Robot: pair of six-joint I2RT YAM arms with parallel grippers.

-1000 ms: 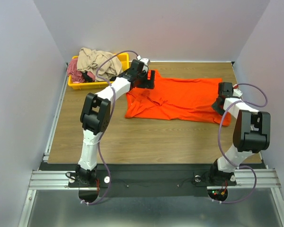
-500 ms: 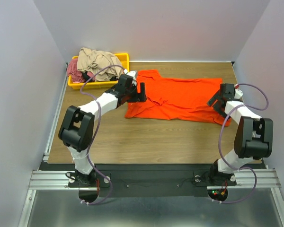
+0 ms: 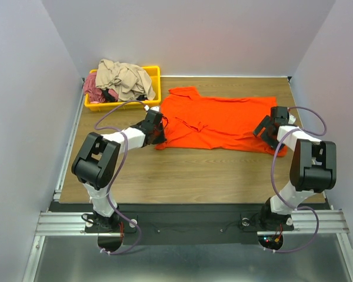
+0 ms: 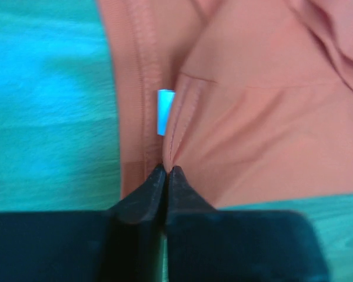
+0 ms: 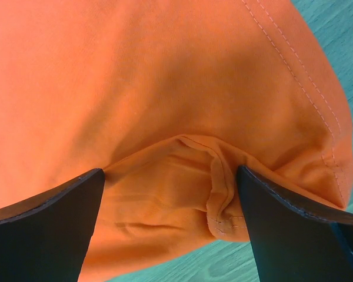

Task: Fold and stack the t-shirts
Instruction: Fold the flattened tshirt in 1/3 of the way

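Wooden table (image 3: 182, 176): left tool (image 4: 166, 171) pinches orange t-shirt (image 3: 223, 120); right tool (image 5: 169, 172) spread.

Matt orange cloth t-shirt (image 3: 223, 120) w/ stitched hems, smooth wood-grain table (image 3: 182, 170), yellow plastic bin (image 3: 115, 107), matt blk fingers (image 5: 41, 223)

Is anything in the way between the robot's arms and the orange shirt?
Nothing visible. The left end effector is pinched shut on the orange shirt, and the right end effector is open around its other end.
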